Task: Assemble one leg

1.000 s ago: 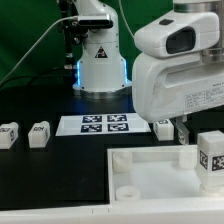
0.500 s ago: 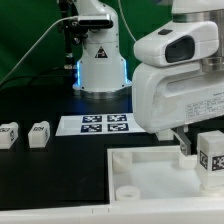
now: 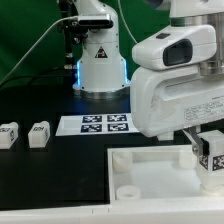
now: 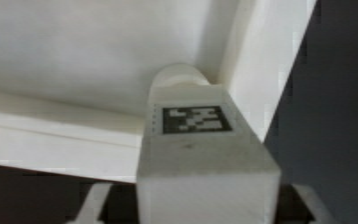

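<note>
My gripper (image 3: 207, 150) is shut on a leg (image 3: 213, 152), a small white block with a black-and-white marker on its face. It holds the leg upright at the right end of the large white tray (image 3: 150, 172). In the wrist view the leg (image 4: 197, 140) fills the middle, with a finger (image 4: 98, 204) against each side and the tray's raised wall (image 4: 87, 115) just beyond it. Whether the leg touches the tray cannot be told. Two more legs (image 3: 8, 135) (image 3: 40, 134) lie on the black table at the exterior view's left.
The marker board (image 3: 95, 124) lies flat behind the tray. The arm's white base (image 3: 100, 65) stands at the back with cables beside it. The bulky white hand (image 3: 175, 85) hides the table behind the tray's right part.
The hand has shifted slightly lower in the exterior view, and now covers the leg that lay by the marker board. The held leg has just been gripped at the tray's right end.
</note>
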You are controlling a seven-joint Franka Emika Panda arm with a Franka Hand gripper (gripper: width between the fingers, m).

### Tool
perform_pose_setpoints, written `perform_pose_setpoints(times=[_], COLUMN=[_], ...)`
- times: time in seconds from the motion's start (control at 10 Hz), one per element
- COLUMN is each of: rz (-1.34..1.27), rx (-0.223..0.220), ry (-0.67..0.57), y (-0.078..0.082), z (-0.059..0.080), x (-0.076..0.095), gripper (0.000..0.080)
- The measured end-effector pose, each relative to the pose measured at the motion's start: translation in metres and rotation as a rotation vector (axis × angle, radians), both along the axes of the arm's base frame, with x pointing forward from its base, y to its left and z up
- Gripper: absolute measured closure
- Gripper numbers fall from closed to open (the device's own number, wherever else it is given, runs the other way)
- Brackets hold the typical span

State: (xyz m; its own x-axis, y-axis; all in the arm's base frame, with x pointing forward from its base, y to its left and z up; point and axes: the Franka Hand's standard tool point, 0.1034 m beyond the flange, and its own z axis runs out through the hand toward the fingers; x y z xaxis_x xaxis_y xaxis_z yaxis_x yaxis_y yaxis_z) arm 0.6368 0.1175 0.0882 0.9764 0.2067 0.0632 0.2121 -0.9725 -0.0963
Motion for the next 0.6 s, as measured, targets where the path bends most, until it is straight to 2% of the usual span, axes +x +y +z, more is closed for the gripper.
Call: perform_pose_setpoints(times=[0.1, 0.3, 0.6], rz=[-0.019, -0.248, -0.659], rx=[0.002, 0.013, 0.074], ry=[0.002, 0.02, 0.06], y=[0.0, -0.003, -0.012], z=[0.0, -0.001, -0.003], x=[0.0, 0.002, 0.005], gripper=[0.0505, 0.0505, 0.0505])
